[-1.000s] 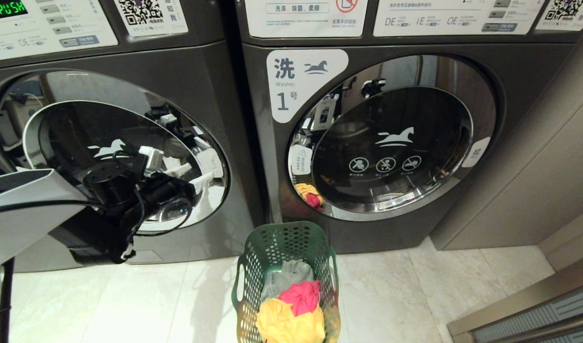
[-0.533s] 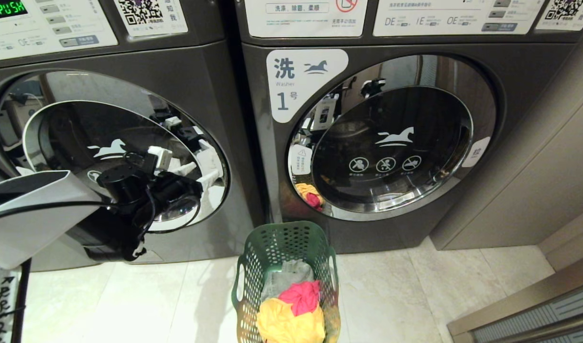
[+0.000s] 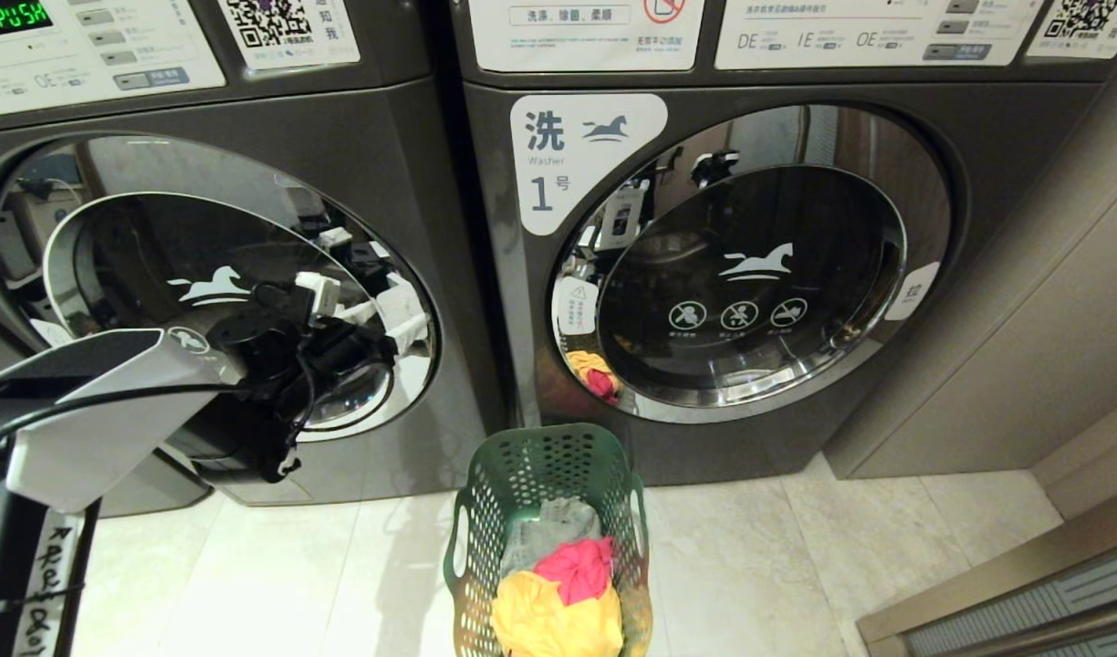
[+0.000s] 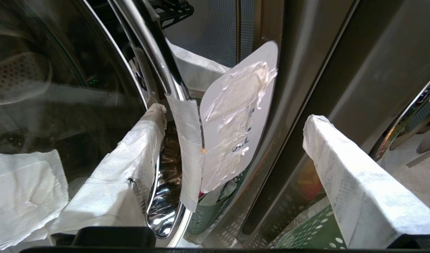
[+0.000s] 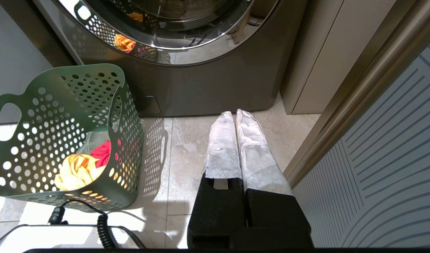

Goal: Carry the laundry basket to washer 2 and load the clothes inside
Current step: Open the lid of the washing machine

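1. Left tool point(image 4: 232, 147): fingers spread wide, holding nothing, set at the right-hand edge of the door point(image 3: 221, 283) of the left-hand washer point(image 3: 339, 128). In the left wrist view one white-wrapped finger point(image 4: 130, 158) lies against the chrome rim point(image 4: 165, 80) near a taped strip; the other finger point(image 4: 355, 182) stands out over the grey casing. No number label shows on this machine, so whether it is washer 2 cannot be told.
2. Risk at the rim: the polished ring looks slick, so a closing pinch may slide off and leave the door unlatched or shut.
3. Risk of swing: the arm point(image 3: 102, 411) stands in front of the door and could block it as it opens.
4. Laundry basket point(image 3: 548, 538): upright on the floor point(image 3: 796, 566) between the two machines, below washer 1 point(image 3: 750, 274). Clothes point(image 3: 558, 593), yellow, pink-red and grey, all lie inside. An opening door might brush it.
5. Right tool point(image 5: 236, 140): fingers pressed together, empty, hanging low over the floor beside the basket.
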Tool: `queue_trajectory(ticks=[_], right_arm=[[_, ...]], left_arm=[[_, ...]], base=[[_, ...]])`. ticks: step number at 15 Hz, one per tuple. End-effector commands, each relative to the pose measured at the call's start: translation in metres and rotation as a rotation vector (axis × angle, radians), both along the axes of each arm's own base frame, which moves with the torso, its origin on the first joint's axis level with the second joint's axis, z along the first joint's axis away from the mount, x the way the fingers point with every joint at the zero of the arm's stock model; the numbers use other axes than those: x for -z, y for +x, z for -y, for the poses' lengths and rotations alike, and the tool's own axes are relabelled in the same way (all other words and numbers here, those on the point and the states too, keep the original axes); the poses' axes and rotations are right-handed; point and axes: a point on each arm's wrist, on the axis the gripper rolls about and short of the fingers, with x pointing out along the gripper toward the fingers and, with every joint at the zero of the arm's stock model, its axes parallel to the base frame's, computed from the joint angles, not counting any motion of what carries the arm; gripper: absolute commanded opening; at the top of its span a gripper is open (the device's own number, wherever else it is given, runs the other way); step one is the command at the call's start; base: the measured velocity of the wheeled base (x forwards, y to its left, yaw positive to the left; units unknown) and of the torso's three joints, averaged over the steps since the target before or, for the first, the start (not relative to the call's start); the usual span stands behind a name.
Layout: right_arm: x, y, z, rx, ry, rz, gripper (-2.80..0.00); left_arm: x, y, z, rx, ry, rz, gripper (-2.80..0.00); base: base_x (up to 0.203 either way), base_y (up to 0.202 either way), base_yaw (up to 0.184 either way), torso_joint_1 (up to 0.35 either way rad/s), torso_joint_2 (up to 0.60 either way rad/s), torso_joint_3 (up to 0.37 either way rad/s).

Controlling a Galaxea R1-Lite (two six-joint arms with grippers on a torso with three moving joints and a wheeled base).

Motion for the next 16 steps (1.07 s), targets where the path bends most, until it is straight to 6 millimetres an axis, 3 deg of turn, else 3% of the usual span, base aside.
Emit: queue_trajectory(ticks=[1,8,16], right_arm=[[0.0,0.0,0.0,-0.001,0.0,-0.001,-2.8],[0.0,0.0,0.0,-0.001,0.0,-0.001,-2.8],[0.0,0.0,0.0,-0.001,0.0,0.0,-2.8]], left_arm=[[0.007,0.004,0.0,0.005,-0.003,-0.005,0.0],[0.01,0.005,-0.006,0.167,-0.025,-0.038,0.0],[0.023,0.04,-0.008,0.281,-0.082,-0.017,0.0]], base=[[0.0,0.0,0.0,0.0,0.0,0.0],[0.0,0.0,0.0,0.0,0.0,0.0],[0.0,0.0,0.0,0.0,0.0,0.0]])
